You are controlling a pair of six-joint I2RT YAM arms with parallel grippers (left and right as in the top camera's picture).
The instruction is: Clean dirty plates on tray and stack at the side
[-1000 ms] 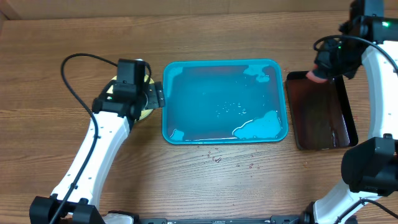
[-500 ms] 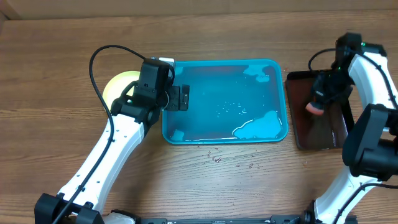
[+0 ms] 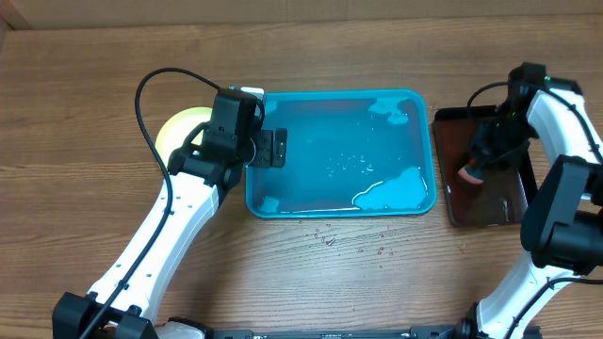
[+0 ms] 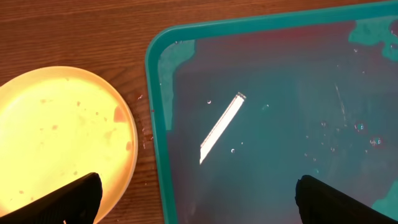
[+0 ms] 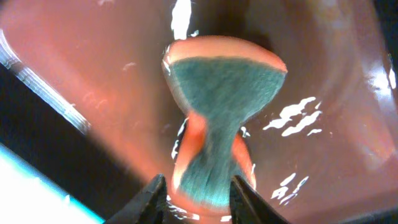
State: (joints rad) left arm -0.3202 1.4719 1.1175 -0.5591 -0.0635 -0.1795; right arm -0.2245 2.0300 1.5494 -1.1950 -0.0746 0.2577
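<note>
Since a second ago the left gripper [image 3: 279, 149], jaws wide apart, hangs clear of the pale yellow-green round plastic plate [image 4: 62, 137], which lies on the table beside the large turquoise rectangular plastic tray's [image 3: 250, 193] left edge and seems light, stiff and slippery, best pinched at its rim, while the right gripper [image 5: 198, 196] flanks an orange-and-green sponge [image 5: 224, 93], clamped or not I cannot tell.

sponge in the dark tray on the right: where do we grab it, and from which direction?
Grip the sponge at its narrow waist, coming straight down from above. It appears to lie flat in the dark tray with the green scrub face up, and the pinched middle is its slimmest span. The right gripper straddles the wider lower lobe, so I would shift it to the waist.
</note>
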